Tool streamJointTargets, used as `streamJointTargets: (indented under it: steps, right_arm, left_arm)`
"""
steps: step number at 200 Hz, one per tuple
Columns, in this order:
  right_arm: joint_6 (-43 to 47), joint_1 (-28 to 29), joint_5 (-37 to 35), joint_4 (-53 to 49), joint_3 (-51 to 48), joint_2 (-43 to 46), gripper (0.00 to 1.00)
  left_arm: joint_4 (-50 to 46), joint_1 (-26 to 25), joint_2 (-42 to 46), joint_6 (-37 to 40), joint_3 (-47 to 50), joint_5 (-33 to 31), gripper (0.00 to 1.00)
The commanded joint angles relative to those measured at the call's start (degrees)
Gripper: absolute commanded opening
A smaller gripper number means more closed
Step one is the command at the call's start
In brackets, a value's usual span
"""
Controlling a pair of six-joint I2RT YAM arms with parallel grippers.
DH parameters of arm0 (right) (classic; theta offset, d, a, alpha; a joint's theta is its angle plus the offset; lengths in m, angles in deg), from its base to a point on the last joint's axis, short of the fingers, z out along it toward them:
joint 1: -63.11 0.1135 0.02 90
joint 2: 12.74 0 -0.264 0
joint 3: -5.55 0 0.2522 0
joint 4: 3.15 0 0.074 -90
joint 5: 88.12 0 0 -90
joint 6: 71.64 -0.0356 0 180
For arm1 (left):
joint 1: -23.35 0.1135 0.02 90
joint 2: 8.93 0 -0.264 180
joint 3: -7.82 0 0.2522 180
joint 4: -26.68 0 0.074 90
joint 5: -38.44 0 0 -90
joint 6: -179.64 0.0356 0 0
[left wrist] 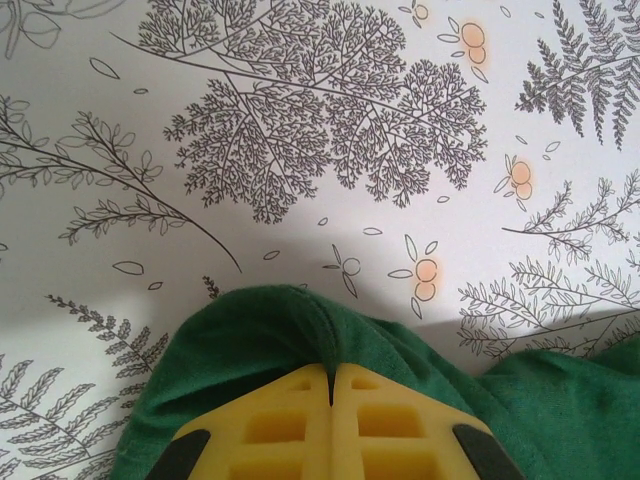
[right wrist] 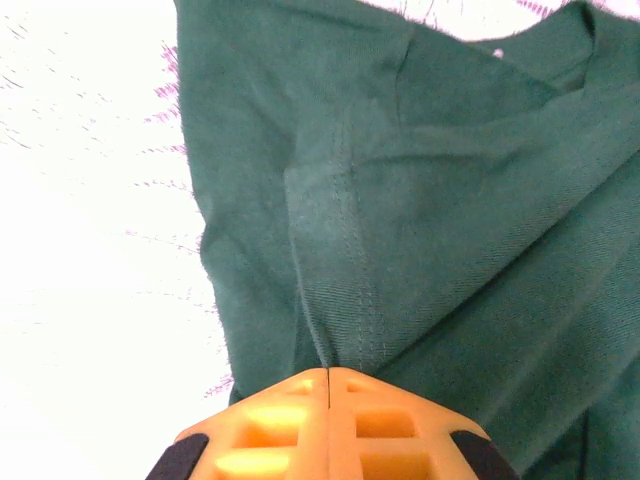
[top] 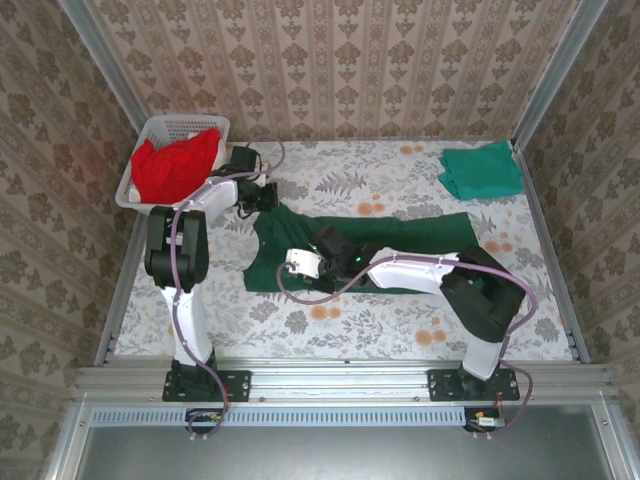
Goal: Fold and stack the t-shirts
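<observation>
Dark green shirt (top: 400,232) lies spread flat across the middle of the table (top: 340,325), long way running left to right, reaching toward the right edge. Left gripper (left wrist: 330,378) has its jaws pressed together, pinching a bunched fold at the shirt's far-left corner. The cloth humps up around the yellow fingers (left wrist: 275,425). Right gripper (right wrist: 328,376) is also fully closed, clamped on a hemmed edge of the same shirt (stitch lines run straight into the fingertips). In the top view it sits at the shirt's near-left part, with the right arm (top: 420,270) stretched leftward over the shirt's near edge. Teal shirt (top: 482,170) sits folded at the far right corner of the table, well apart from the dark one. Red shirts (top: 172,168) are heaped in the white basket (top: 190,122) at the far left corner, piled above its rim. Table cover has a fern print with small orange dots.
</observation>
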Motion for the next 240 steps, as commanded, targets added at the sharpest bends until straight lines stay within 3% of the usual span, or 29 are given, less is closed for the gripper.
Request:
streamJointTargets:
  steps: [1,52,81,101,150,160,186,198,209,240]
  right_arm:
    - [-0.88,-0.36,6.25,1.49,-2.55,2.45,0.0]
    - [-2.87,-0.76,7.18,-0.2,-2.41,-0.94,0.0]
    - [-4.8,-0.79,11.95,-2.94,-0.16,-2.46,0.15]
    - [-6.12,-0.93,12.48,-4.85,1.42,-2.55,0.2]
    - [-13.91,-5.34,15.69,-1.45,-1.31,5.48,0.37]
    - [-16.29,-7.0,14.25,2.08,-3.46,7.58,0.42]
    - [-24.6,-11.96,2.24,5.78,-4.91,8.14,0.42]
    - [-27.52,-14.26,-2.31,2.56,-2.69,5.89,0.41]
    - [-30.77,-15.98,-5.44,-0.37,-0.37,3.15,0.41]
    - [-38.29,-18.86,-8.86,-5.94,4.11,-3.56,0.44]
  left_arm:
    - [-1.0,0.88,-1.21,0.96,-2.02,0.51,0.0]
    - [-2.22,2.28,0.84,0.98,-0.6,-0.01,0.0]
    - [-2.39,3.53,2.76,1.06,1.1,-0.01,0.0]
    - [-2.91,3.94,3.12,1.35,1.68,0.07,0.0]
    - [-3.07,4.03,5.23,1.6,5.23,-0.45,0.0]
    - [-3.56,4.07,5.19,1.81,5.4,-0.72,0.02]
    - [-4.94,4.18,5.79,2.21,5.81,-2.12,0.05]
    - [-5.68,4.2,6.71,2.08,6.08,-2.8,0.11]
    - [-6.14,4.11,8.15,1.8,6.58,-3.65,0.28]
    - [-7.42,2.08,14.06,1.43,10.03,-8.69,0.43]
